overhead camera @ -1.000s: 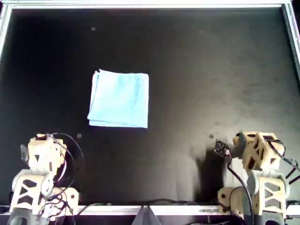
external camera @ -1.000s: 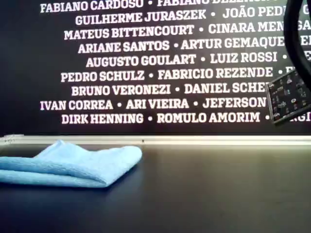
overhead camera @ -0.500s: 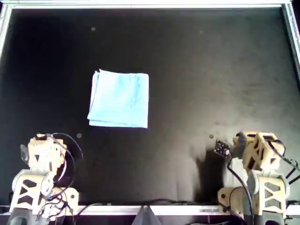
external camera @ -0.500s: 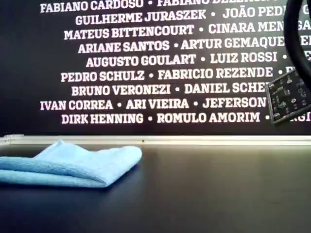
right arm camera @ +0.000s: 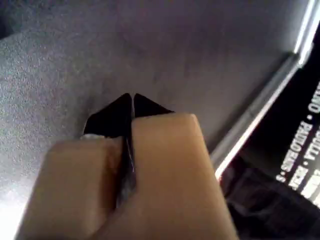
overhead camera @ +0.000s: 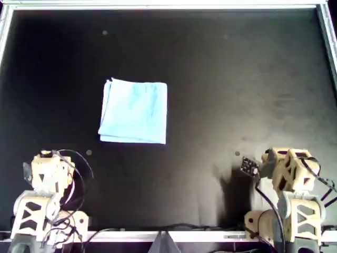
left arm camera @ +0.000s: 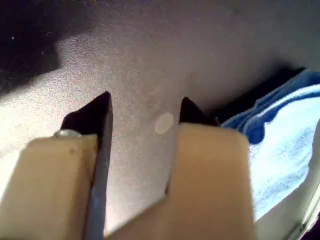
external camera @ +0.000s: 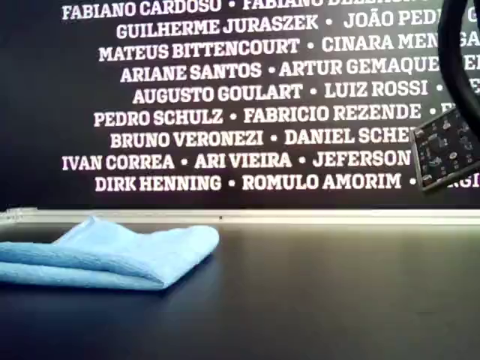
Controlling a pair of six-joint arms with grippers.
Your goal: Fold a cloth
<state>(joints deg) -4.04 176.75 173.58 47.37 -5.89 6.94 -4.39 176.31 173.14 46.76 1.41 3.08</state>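
- The black worktop (overhead camera: 226,79) carries one cloth (overhead camera: 134,112), folded, lying left of centre in the overhead view, nothing on it.
- Two arms sit at the near edge, apart from it.
- My first gripper (left arm camera: 145,112): fingers parted, empty, cloth beside.
- My second gripper (right arm camera: 132,100): fingers clenched, empty.

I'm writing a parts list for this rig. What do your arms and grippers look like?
Both arms are tan plastic with cut-out lattice frames and loose black cables. My first gripper and my second gripper have tan bodies with pointed black fingers.
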